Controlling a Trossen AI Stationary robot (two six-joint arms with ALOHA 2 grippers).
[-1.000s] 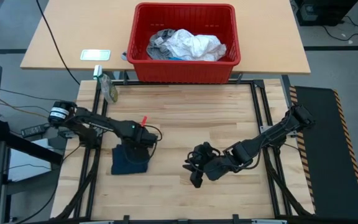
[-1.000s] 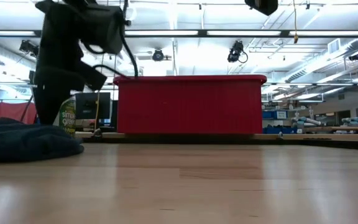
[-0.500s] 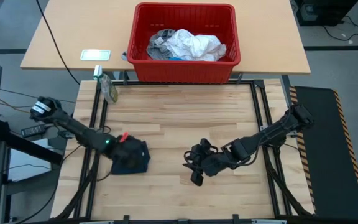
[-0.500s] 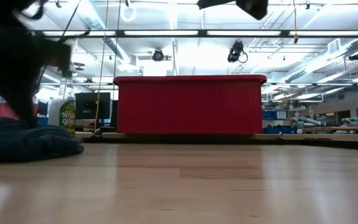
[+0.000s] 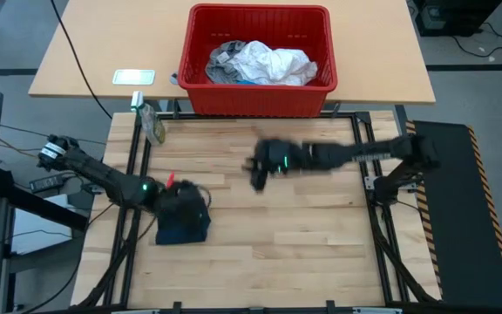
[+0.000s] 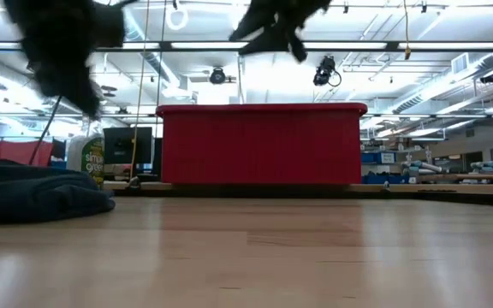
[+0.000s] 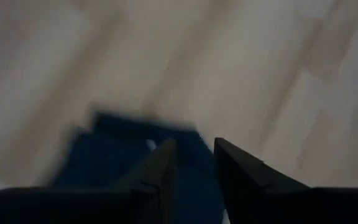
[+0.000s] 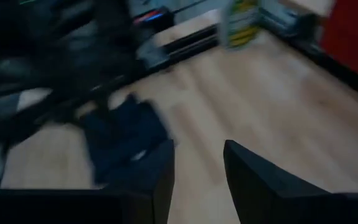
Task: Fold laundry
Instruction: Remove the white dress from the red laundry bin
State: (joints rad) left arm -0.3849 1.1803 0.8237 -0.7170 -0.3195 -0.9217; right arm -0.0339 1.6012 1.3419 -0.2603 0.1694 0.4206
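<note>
One dark navy garment (image 5: 182,225) folded flat, more laundry (image 5: 260,63) crumpled in basket (image 5: 197,94)

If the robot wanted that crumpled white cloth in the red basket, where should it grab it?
Probably a raised fold at the top of the white cloth, coming straight down from above. It lies heaped, and the red basket walls block any sideways approach.

The left arm is reaching low from the table's left edge, its left gripper (image 5: 190,202) hanging at the left-front area, fingers (image 7: 160,171) standing slightly apart with nothing between them. The right arm is stretching across from the right edge toward the middle, its right gripper (image 5: 258,166) raised, fingers (image 8: 247,177) parted and empty.
</note>
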